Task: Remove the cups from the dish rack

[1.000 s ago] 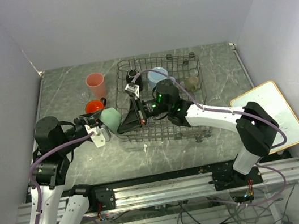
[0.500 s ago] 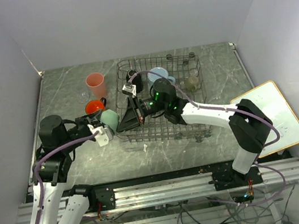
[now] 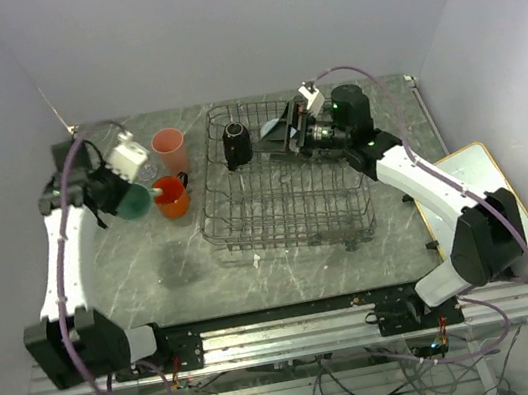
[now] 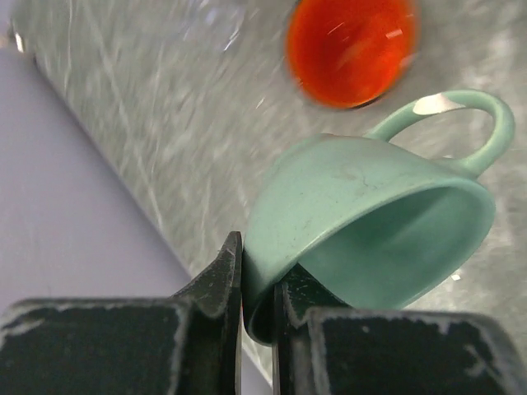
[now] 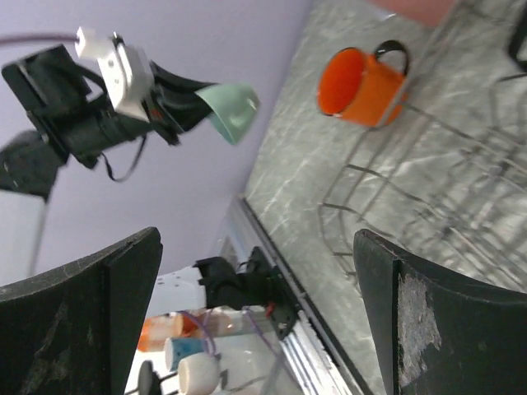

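Three cups stand on the worktop (image 3: 175, 273) left of the dish rack (image 3: 285, 199): pink tumbler (image 3: 170, 149), orange mug (image 3: 170, 195) and clear glass. Left claw (image 4: 257, 263) clenched on the rim of the mint-green cup (image 4: 370, 222); cup tipped, held just beside the orange mug. Right claw (image 5: 257, 239) spread wide, grasping nothing, at the rack's far side near the black mug (image 3: 236, 144). Risk: the thin rim pinch on a tilted cup may slip. Lowering this close could knock the orange mug.
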